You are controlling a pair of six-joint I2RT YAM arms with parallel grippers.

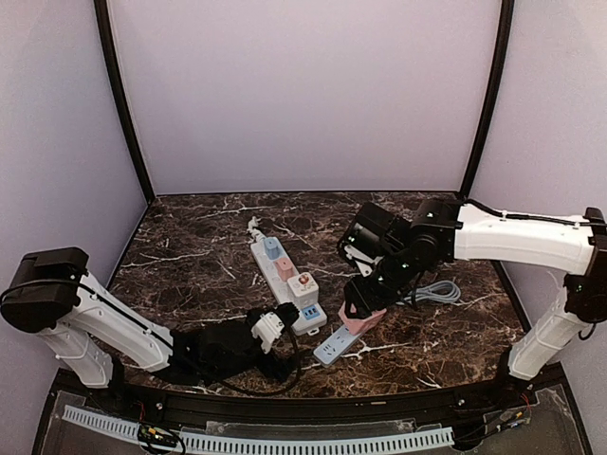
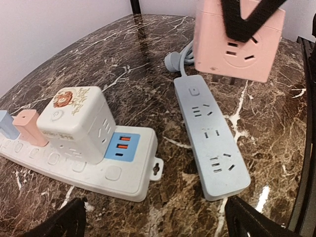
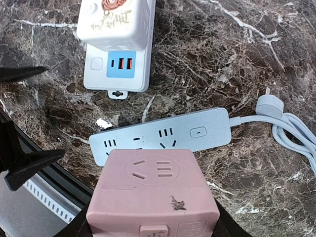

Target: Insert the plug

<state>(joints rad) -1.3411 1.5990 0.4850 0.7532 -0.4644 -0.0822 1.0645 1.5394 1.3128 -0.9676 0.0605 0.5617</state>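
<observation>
My right gripper [image 1: 366, 301] is shut on the plug, a pink cube [image 1: 361, 318] with socket faces. It hangs just above a light blue power strip [image 1: 337, 346]. In the right wrist view the pink cube [image 3: 155, 192] fills the bottom and covers part of the blue strip [image 3: 197, 132]. In the left wrist view the cube [image 2: 239, 42] floats over the strip's [image 2: 212, 133] far end. My left gripper [image 1: 270, 327] is open and low by the white strip's near end, with nothing between its fingers [image 2: 59, 224].
A white power strip [image 1: 281, 284] lies to the left, carrying a white cube adapter [image 1: 303, 289], a pink plug [image 1: 285, 268] and a blue plug [image 1: 272, 248]. The blue strip's coiled grey cable [image 1: 436, 292] lies to the right. Black frame posts rise at both back corners.
</observation>
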